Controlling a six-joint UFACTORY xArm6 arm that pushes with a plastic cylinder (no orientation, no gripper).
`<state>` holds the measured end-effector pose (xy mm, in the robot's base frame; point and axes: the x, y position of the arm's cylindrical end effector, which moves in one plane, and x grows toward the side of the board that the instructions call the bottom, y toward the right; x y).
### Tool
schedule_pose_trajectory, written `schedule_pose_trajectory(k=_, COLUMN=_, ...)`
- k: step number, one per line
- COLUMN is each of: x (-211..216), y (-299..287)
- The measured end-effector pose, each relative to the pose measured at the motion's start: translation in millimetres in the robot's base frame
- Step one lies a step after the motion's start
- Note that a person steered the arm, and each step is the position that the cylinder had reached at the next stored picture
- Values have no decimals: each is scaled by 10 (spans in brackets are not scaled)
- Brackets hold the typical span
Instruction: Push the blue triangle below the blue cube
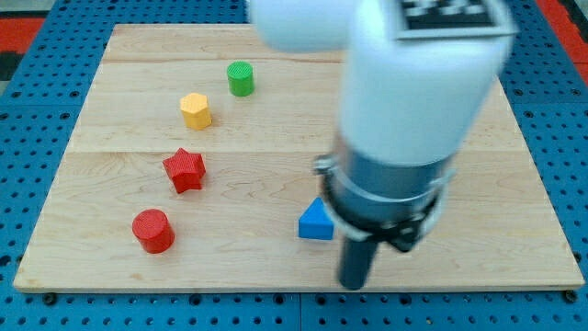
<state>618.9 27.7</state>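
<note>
- The desk (303, 83), a pale wooden board, fills most of the camera view, and the arm's white and grey body covers much of its right half, reaching in from the view's top.
- The arm carries no gripper: it ends in a dark rod that can neither open nor close and has hold of nothing. The rod's tip (355, 285) rests near the view's bottom edge, just to the lower right of the blue triangle.
- The blue triangle (316, 222) sits in the lower middle of the desk, its right side right up against the arm's grey collar in this view; whether the rod itself touches it cannot be told.
- The blue cube does not show anywhere; it may well be hidden behind the arm's body, so how far the triangle is from its goal cannot be judged, and the task reads as not yet shown done.
- The red star (185, 169) and the red cylinder (152, 230) stand well apart from the triangle at the view's left.
- The yellow block (196, 109), roughly hexagonal, and the green cylinder (241, 78) sit further up, clear of the action.
</note>
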Motion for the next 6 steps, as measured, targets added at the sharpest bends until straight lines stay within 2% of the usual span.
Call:
schedule_pose_trajectory(k=1, x=-150, y=-532)
schedule_pose_trajectory(k=3, x=-897, y=-1165)
schedule_pose_trajectory(k=4, x=-874, y=-614)
schedule_pose_trajectory(k=6, x=-705, y=-115)
